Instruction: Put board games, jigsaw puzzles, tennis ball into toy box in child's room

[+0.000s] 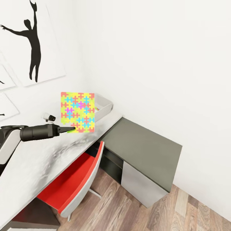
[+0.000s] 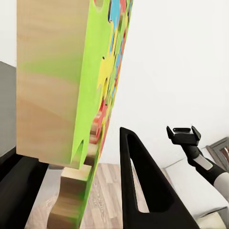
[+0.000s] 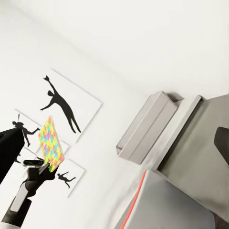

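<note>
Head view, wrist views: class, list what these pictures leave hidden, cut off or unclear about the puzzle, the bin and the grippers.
- Light grey toy box: in the head view the held multicolour jigsaw puzzle board covers its near part, so its contents are hidden.
- Left gripper: its fingertips merge with the puzzle's lower edge in the head view.
- Right gripper: small and distant in the left wrist view; open or shut is unclear.
- Pale grey table: cut off at the head view's left edge.

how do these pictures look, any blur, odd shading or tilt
Head view: sharp, flat even light; blotchy dark smears on the table below the left gripper. Left wrist view: the jigsaw puzzle is so close its edge looks soft and smeared. Right wrist view: strongly tilted, the toy box slanting.
</note>
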Robot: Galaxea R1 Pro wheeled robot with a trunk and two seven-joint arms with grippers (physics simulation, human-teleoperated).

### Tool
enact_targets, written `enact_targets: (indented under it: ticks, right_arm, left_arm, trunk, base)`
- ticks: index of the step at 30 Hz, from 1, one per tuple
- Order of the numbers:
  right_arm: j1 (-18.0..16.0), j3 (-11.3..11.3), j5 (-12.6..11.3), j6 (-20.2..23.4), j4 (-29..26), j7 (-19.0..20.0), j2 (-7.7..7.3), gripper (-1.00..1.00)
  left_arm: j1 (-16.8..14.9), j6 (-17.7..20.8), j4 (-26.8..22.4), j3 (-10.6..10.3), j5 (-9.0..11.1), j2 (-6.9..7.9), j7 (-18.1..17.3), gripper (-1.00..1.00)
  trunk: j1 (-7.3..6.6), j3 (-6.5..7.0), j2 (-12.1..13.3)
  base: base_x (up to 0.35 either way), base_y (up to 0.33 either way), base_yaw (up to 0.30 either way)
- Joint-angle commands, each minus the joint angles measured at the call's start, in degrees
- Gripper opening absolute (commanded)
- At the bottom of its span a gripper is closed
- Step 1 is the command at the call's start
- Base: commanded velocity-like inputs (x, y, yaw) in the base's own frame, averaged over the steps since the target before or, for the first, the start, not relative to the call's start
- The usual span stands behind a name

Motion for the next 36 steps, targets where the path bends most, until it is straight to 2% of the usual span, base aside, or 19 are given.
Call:
enact_targets:
  ticks: [1, 21, 36]
  right_arm:
    - [0.0, 0.0, -0.2, 0.6, -0.1, 0.0, 0.0, 1.0]
    - [0.0, 0.2, -0.1, -1.5, -0.2, 0.0, 0.16, 1.0]
    - [0.0, 0.4, 0.0, -1.6, -0.3, -0.1, 0.16, 1.0]
  left_arm:
    - [-0.1, 0.2, 0.0, -0.1, 0.0, 0.07, -0.2, -1.0]
    - [-0.1, 0.2, 0.0, 0.1, 0.1, 0.19, -0.2, -1.0]
    - [-0.1, 0.2, 0.0, 0.2, 0.1, 0.2, -0.2, -1.0]
  trunk:
    - [0.04, 0.0, -0.1]
    - [0.04, 1.82, -0.1]
    - [0.04, 3.18, -0.1]
  base:
    - [0.069, 0.091, -0.148]
    - [0.014, 0.011, -0.091]
    - [0.128, 0.05, -0.098]
